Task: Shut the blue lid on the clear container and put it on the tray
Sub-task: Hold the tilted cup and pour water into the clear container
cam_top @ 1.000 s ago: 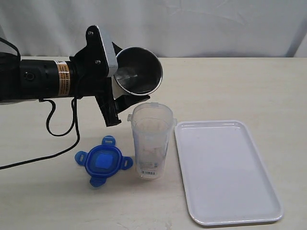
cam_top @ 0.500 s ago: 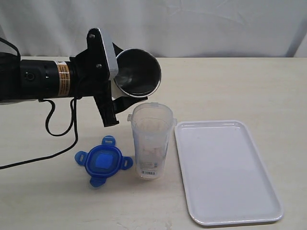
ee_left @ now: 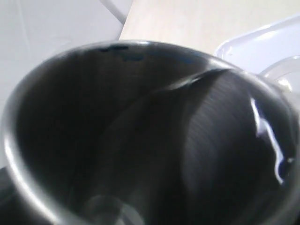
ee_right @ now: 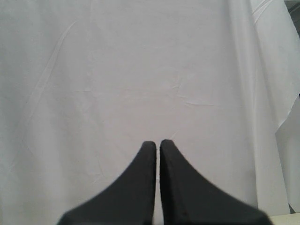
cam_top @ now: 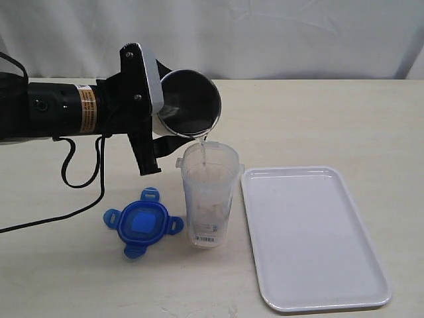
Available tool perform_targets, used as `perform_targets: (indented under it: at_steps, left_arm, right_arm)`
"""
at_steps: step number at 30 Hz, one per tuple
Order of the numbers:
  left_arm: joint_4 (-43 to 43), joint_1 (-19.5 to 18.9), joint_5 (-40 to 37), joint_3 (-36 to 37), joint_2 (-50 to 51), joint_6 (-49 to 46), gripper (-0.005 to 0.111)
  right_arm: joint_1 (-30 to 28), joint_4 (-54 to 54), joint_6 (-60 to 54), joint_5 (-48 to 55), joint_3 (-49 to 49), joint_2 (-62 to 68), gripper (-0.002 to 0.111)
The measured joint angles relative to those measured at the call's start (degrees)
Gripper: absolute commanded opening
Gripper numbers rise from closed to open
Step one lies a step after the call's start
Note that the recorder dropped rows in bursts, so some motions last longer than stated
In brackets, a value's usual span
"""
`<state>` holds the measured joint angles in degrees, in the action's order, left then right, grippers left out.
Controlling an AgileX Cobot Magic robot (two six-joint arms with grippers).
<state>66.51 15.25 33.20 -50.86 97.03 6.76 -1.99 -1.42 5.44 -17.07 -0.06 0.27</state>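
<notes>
Exterior view: the left gripper [cam_top: 162,116] is clamped wide around a steel cup [cam_top: 189,103] and holds it tipped on its side above the clear container [cam_top: 209,199]. A thin stream of water [cam_top: 204,149] runs from the cup's rim into the container's open mouth. The container stands upright toward the front edge of the surface [cam_top: 331,119], about mid-width. The blue lid [cam_top: 142,222] lies flat on the surface just beside it on the left, not touching, so the container isn't closed yet. The tray [cam_top: 311,232] sits just to its right, toward the front right corner, and nothing's on it.

Left wrist view: pretty much all cup, you're looking straight into the dark inside [ee_left: 140,140]. A corner of the tray [ee_left: 262,47] and a bit of the container rim [ee_left: 286,75] peek past it.

Right wrist view: the right gripper [ee_right: 158,145] has its fingers pressed together with nothing between them, facing a white cloth [ee_right: 140,70].
</notes>
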Motion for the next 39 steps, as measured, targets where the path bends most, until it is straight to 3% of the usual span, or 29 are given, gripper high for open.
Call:
perform_targets:
  at_steps: [39]
  left_arm:
    - [0.0, 0.0, 0.0, 0.0, 0.0, -1.4, 0.000]
  right_arm:
    - [0.0, 0.0, 0.0, 0.0, 0.0, 0.0, 0.004]
